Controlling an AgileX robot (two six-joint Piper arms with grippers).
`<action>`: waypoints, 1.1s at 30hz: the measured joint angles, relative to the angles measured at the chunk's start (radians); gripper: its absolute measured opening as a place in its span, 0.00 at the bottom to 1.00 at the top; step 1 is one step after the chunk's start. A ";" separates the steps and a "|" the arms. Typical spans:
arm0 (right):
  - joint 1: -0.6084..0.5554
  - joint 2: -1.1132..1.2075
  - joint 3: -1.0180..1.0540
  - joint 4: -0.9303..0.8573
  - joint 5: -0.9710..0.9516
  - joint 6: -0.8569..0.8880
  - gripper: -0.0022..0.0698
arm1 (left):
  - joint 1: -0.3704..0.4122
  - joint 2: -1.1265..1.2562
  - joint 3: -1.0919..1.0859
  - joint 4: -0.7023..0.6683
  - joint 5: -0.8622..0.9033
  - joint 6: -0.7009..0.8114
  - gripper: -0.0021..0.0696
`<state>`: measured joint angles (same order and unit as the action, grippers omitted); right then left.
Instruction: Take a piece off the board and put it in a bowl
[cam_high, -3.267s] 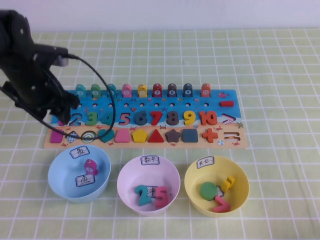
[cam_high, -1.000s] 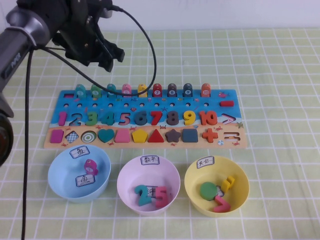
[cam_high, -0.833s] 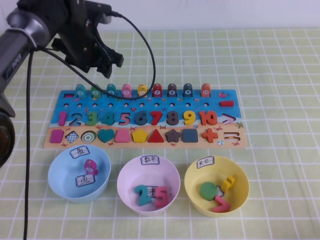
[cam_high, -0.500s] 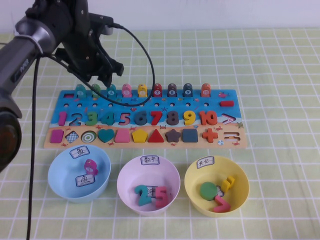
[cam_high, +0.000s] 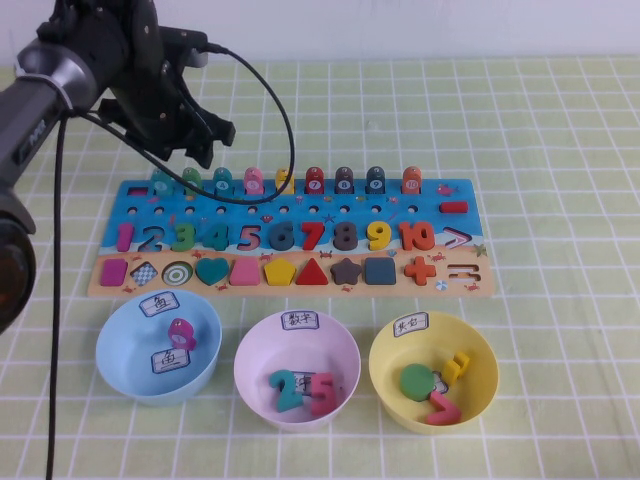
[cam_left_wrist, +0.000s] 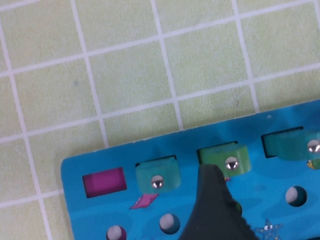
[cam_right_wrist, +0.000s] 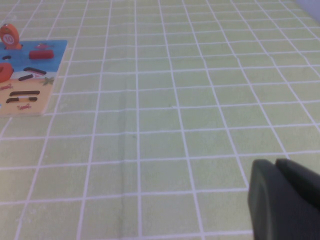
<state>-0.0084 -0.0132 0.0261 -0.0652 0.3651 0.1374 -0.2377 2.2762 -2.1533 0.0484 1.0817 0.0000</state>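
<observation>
I have the left gripper (cam_high: 196, 152) hanging over the far left end of the board (cam_high: 440, 290), its fingers (cam_left_wrist: 212, 200) spread wide and holding nothing. From the wrist camera one dark finger sits just in front of the green piece (cam_left_wrist: 227, 161), which stands in its slot in the back row, with a teal piece (cam_left_wrist: 157, 177) in the next slot to one side and another (cam_left_wrist: 287, 147) to the other. My worry is that crowding: if I come down a little off line, a finger could land on top of the green piece or catch a teal neighbour and lift the wrong one. A shallow grip on the rounded top could also let it slip out on the way to the blue bowl (cam_high: 115, 365) at the near edge of the counter, where a pink piece (cam_high: 180, 331) already lies. The right gripper (cam_right_wrist: 285, 200) is parked low over bare counter, well away from the board; its fingers are closed.
</observation>
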 joint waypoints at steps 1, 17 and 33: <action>0.000 0.000 0.000 0.000 0.000 0.000 0.01 | 0.000 0.000 0.000 -0.002 -0.002 0.000 0.57; 0.000 0.000 0.000 0.000 0.000 0.000 0.01 | 0.000 0.036 0.000 -0.003 -0.034 -0.005 0.57; 0.000 0.000 0.000 0.000 0.000 0.000 0.01 | 0.021 0.074 0.000 -0.031 -0.030 -0.009 0.52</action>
<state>-0.0084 -0.0132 0.0261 -0.0652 0.3651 0.1374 -0.2164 2.3500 -2.1533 0.0176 1.0517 -0.0089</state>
